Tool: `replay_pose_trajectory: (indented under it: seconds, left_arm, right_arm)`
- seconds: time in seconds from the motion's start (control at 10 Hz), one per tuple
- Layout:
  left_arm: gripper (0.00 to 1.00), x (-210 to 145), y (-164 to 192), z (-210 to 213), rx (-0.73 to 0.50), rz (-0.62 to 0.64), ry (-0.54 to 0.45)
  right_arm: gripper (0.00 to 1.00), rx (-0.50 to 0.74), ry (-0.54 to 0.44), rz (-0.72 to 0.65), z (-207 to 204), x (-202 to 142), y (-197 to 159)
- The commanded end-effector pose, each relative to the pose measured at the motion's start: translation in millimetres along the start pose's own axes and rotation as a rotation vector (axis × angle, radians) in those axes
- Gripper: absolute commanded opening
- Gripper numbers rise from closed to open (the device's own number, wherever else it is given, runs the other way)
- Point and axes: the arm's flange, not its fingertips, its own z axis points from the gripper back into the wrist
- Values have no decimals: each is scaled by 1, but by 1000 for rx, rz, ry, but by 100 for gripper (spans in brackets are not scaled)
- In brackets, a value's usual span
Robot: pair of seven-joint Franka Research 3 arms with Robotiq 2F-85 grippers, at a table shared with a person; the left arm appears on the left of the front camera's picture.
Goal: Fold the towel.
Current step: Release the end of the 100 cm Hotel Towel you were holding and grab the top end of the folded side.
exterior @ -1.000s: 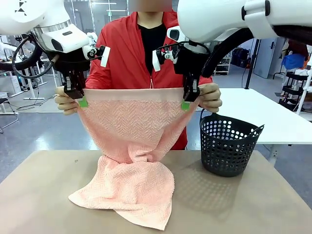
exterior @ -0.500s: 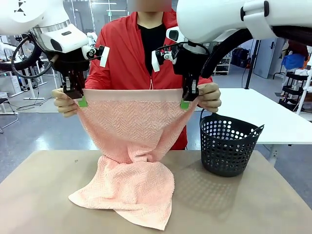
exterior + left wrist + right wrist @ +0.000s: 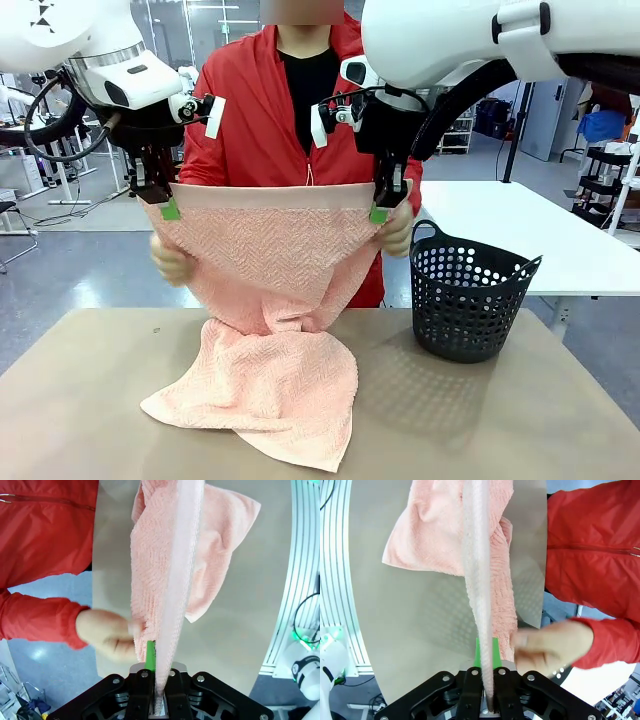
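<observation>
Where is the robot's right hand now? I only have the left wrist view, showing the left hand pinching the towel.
Observer: The right hand is shut on the towel's other top corner, level with the left hand.
Operator: Anything on the table over on that side?
Observer: A black basket stands on the table, to the robot's right of the towel and apart from it.
</observation>
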Motion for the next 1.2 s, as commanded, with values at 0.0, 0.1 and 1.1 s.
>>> replay_pose_trajectory:
  seconds: [0.0,0.1,1.1]
  left_arm:
    - [0,-1,0,2,3,4,-1]
    - [0,-1,0,2,3,4,-1]
    - [0,-1,0,2,3,4,-1]
  right_arm:
    - [0,-2,0,3,1,0,1]
    - [0,-2,0,3,1,0,1]
    - [0,-2,0,3,1,0,1]
